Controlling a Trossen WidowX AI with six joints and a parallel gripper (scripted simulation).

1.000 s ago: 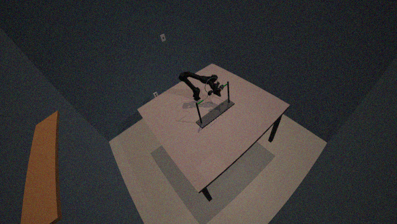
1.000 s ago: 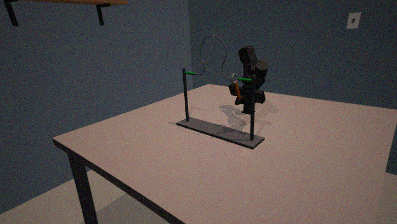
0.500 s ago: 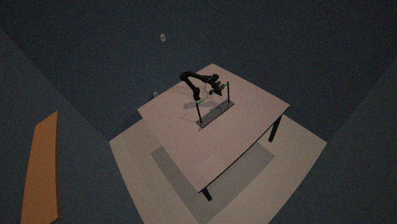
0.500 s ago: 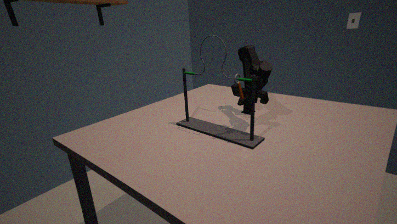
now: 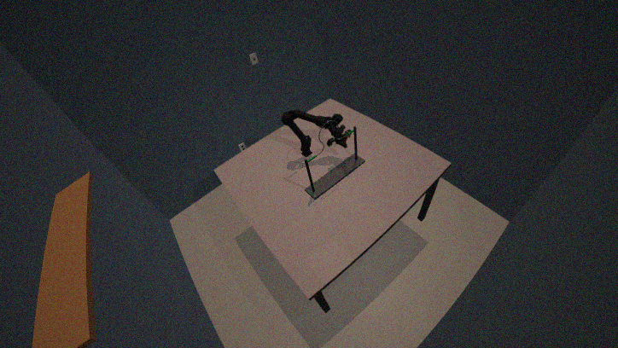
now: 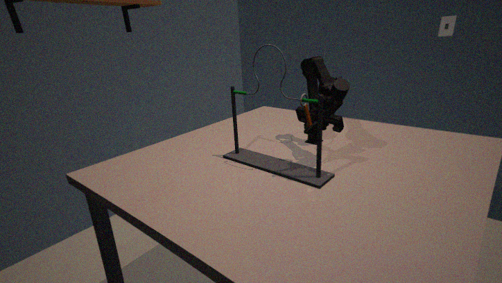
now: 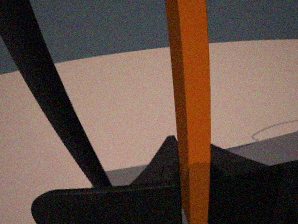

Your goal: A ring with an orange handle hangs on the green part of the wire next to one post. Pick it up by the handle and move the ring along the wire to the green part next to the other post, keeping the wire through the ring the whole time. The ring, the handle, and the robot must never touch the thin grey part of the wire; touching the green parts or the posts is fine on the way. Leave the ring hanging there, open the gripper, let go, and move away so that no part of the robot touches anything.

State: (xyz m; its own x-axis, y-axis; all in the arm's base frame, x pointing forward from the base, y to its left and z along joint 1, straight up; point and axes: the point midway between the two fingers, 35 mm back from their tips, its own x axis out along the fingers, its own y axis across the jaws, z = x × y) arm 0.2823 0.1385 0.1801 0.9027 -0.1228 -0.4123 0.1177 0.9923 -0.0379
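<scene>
The claw (image 6: 310, 127) is closed on the orange handle (image 6: 307, 115), gripping it near its lower end. In the wrist view the handle (image 7: 189, 96) rises as a straight orange bar from between the two dark fingers, its lowest part shaded where it passes between them. In the exterior view the handle leans slightly, its top toward the left. At its upper end sits the pale ring (image 6: 303, 97), which encircles the green part (image 6: 310, 100) of the wire beside the right post (image 6: 319, 155). Whether the ring touches the green sleeve cannot be told at this size.

The black arm (image 6: 317, 80) stands just behind the right post, its wrist bent downward toward the handle. In the top view the arm (image 5: 302, 123) reaches from its base near the far edge of the desk (image 5: 329, 224) toward the post frame.

From the ring the thin grey wire (image 6: 268, 63) runs left, climbs into a tall loop, and descends to a second green part (image 6: 240, 92) at the top of the left post (image 6: 234, 121). Both posts stand upright on a flat dark base plate (image 6: 277, 166) lying on the desk (image 6: 245, 218). The arm and frame cast shadows on the desk surface behind the base plate.

A pale wall plate (image 6: 446, 26) is seen on the blue wall at upper right.
</scene>
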